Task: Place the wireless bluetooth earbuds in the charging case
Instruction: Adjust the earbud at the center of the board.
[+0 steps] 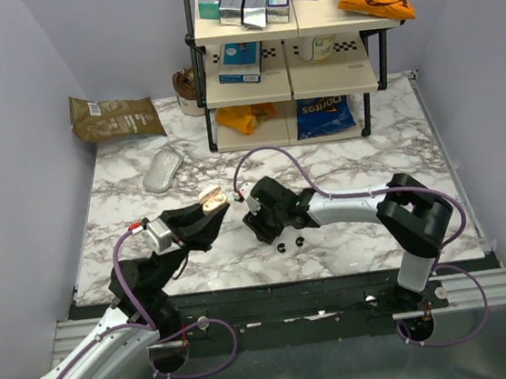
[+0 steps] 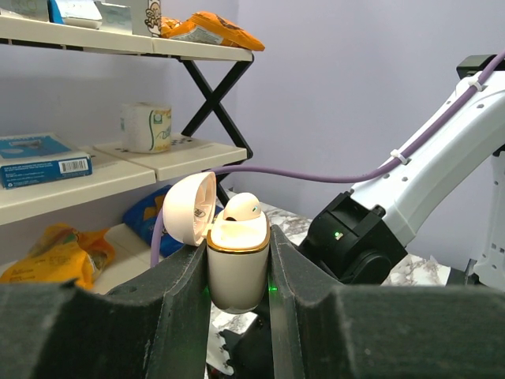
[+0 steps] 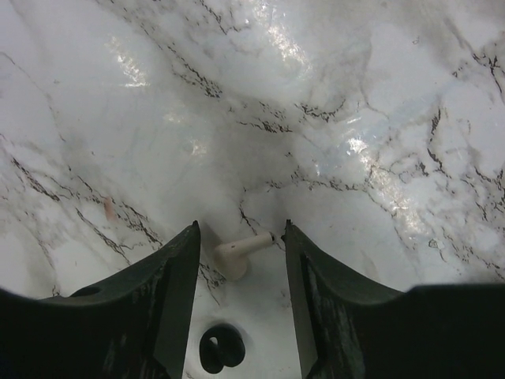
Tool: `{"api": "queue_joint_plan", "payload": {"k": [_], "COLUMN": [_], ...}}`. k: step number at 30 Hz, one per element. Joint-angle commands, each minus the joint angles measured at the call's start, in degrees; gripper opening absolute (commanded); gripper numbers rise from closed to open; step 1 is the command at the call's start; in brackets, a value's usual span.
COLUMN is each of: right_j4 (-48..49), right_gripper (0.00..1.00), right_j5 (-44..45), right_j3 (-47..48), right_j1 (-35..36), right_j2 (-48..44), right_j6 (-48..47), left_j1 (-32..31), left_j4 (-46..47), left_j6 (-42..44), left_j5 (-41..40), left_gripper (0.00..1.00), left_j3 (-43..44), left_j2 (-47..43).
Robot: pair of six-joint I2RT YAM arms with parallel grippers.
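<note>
My left gripper is shut on a cream charging case with a gold rim and holds it upright above the table, lid open to the left. One cream earbud sits in the case's top. The case shows in the top view too. My right gripper is open and low over the marble, with its fingers on either side of a second cream stemmed earbud lying flat. Tiny glossy black rounded pieces lie just in front of it, also in the top view.
A shelf rack with boxes and snack bags stands at the back. A brown bag lies at the back left and a grey oval object left of centre. The right arm lies across the table's middle.
</note>
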Motion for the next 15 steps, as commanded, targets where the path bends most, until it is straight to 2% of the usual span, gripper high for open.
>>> {"api": "queue_joint_plan", "payload": {"k": [1,12,15], "right_j4": [-0.3,1.4,1.5], "right_gripper": [0.57,0.62,0.62], "right_j5": [1.9,2.8,5.9], "right_j3": [-3.6,-7.2,-8.2], "right_j1": [0.4,0.4,0.2], "right_j2": [-3.8,-10.0,-10.5], "right_j6": [1.6,3.6,4.0], "left_j1": [-0.5,-0.9,-0.9], "left_j4": [-0.8,-1.3,-1.3], "left_j6": [0.4,0.5,0.4], "left_j5": [-1.2,-1.8,-1.8], "left_gripper": [0.0,0.0,0.0], "left_j3": [1.5,1.3,1.3], "left_j2": [-1.1,-1.6,-1.9]}}
